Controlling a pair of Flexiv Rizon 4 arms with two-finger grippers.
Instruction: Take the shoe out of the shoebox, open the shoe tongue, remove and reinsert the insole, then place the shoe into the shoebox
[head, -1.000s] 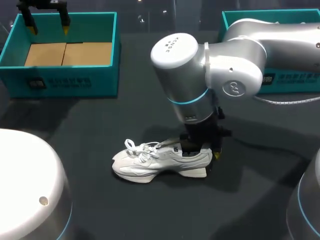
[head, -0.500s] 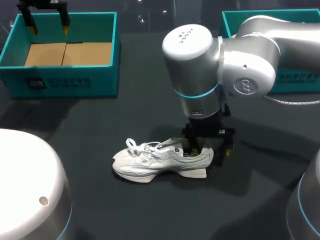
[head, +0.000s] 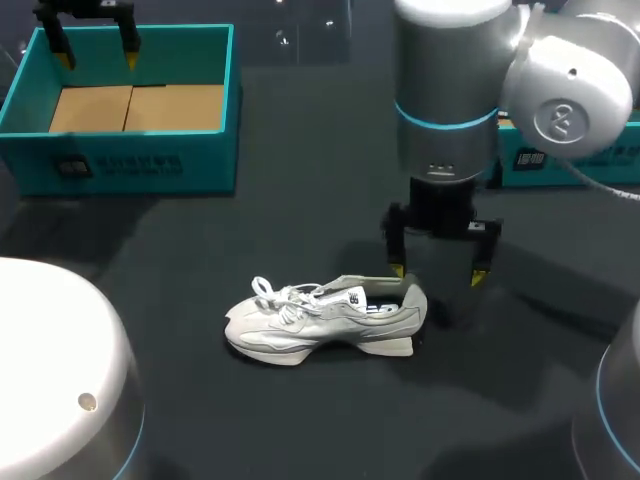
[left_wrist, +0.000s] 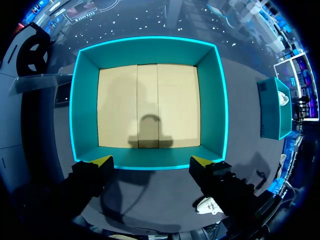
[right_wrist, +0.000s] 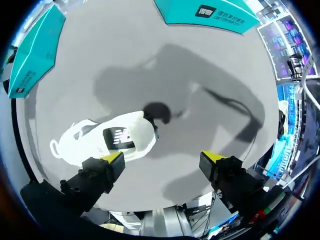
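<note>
A white sneaker (head: 325, 320) stands on its sole on the dark table, toe to the left, laces loose. My right gripper (head: 438, 273) hangs open just above and behind its heel, touching nothing. In the right wrist view the sneaker (right_wrist: 107, 137) lies below, beside one finger of the right gripper (right_wrist: 163, 159), heel toward the gap. The teal shoebox (head: 120, 160) with a cardboard floor sits at the back left and holds nothing. My left gripper (head: 98, 58) hovers open over its near part. From the left wrist, the left gripper (left_wrist: 152, 161) looks straight down into the shoebox (left_wrist: 147, 44).
A second teal box (head: 565, 160) stands at the back right, partly behind my right arm; it also shows in the right wrist view as a teal box (right_wrist: 210, 12). Dark table surface (head: 300, 230) lies between the boxes and the sneaker.
My right gripper opened, let go of the sneaker's heel, and rose up. The sneaker stayed in place. The left arm has not moved.
</note>
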